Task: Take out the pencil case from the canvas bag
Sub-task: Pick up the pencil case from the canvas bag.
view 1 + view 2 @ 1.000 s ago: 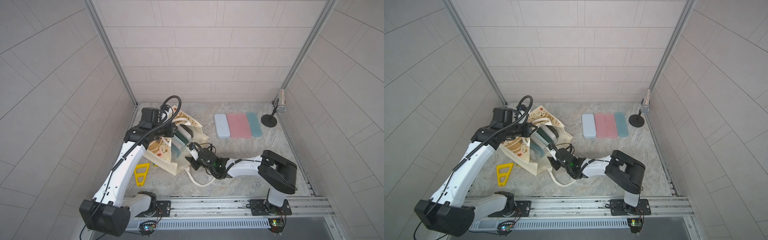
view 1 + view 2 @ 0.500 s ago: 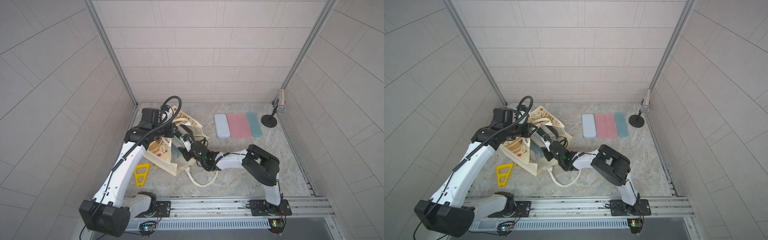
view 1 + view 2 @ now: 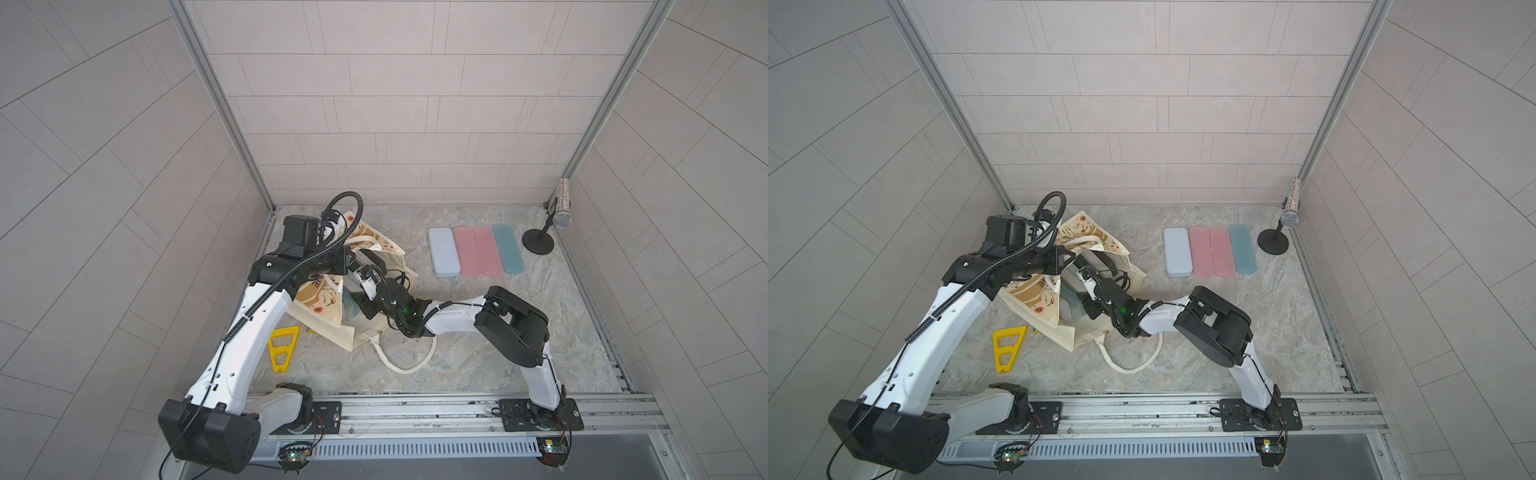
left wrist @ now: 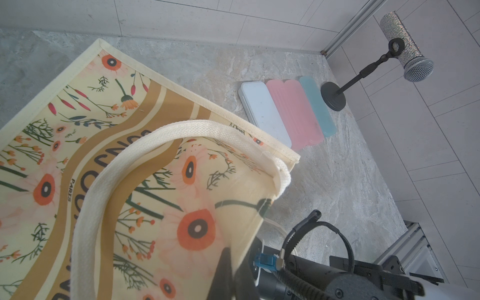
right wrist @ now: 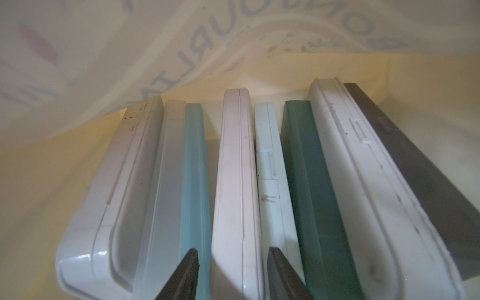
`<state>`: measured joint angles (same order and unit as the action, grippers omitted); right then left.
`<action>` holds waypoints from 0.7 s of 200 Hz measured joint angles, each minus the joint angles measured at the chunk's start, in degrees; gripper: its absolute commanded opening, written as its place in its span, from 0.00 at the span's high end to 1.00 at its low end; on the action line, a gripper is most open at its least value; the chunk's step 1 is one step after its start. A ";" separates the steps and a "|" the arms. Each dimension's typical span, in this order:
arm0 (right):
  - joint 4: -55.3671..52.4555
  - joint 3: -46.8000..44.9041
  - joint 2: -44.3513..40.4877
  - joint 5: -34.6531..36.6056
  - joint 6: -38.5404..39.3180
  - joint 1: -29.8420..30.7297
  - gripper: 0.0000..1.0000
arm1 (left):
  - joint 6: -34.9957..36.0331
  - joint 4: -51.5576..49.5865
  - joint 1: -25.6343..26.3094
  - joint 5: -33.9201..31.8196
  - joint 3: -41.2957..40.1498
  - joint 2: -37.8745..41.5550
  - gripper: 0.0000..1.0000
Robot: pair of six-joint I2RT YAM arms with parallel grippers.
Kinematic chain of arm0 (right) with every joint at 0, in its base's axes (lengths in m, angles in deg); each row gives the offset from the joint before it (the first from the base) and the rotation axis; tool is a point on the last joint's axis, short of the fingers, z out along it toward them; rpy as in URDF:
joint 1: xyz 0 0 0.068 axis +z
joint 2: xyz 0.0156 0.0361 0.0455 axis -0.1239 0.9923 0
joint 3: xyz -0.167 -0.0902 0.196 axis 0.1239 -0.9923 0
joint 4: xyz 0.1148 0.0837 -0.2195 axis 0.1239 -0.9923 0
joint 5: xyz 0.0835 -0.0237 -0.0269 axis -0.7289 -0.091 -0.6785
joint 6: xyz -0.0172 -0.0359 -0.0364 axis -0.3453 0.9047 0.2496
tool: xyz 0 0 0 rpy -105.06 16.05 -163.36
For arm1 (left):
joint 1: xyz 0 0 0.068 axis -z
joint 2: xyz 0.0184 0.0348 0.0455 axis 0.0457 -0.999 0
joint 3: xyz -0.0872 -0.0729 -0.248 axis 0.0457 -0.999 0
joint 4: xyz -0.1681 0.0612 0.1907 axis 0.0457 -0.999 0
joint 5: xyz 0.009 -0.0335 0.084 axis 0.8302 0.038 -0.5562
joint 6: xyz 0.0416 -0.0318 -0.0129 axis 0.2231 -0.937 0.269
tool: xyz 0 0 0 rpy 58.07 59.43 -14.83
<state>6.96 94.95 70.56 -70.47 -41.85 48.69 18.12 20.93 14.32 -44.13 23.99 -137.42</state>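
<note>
1. The bag [image 3: 324, 307] lies on its side at the left of the table [image 3: 478, 357]. Its mouth faces your right arm, and one rope handle [image 3: 401, 369] trails loose on the table.
2. Your left tool [image 4: 235, 275] is clamped tight on the bag's top edge, right by the mouth.
3. Your right tool [image 5: 233, 259] is inside the bag with its jaws parted. The fingers [image 5: 185, 275] sit either side of a white case [image 5: 235, 168] with thin gaps showing, so no squeeze.
4. That white case stands on edge in a packed row, between a blue case [image 5: 196, 168] and a pale case [image 5: 268, 181].
5. Four more cases [image 3: 476, 251] lie flat side by side, well apart from the bag, near a mic stand [image 3: 538, 243].
</note>
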 measured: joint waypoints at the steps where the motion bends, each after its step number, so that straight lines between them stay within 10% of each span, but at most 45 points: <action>1: 0.00 0.02 0.04 0.00 0.00 0.00 0.56 | 0.00 0.00 0.00 0.00 0.00 -0.02 1.00; 140: -1.44 -3.93 -3.26 -0.20 0.24 -0.35 0.73 | -0.02 -0.22 0.11 -1.09 0.00 -0.02 1.00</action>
<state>5.52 91.02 67.31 -70.67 -41.61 48.34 18.10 20.71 14.43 -45.23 23.99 -137.45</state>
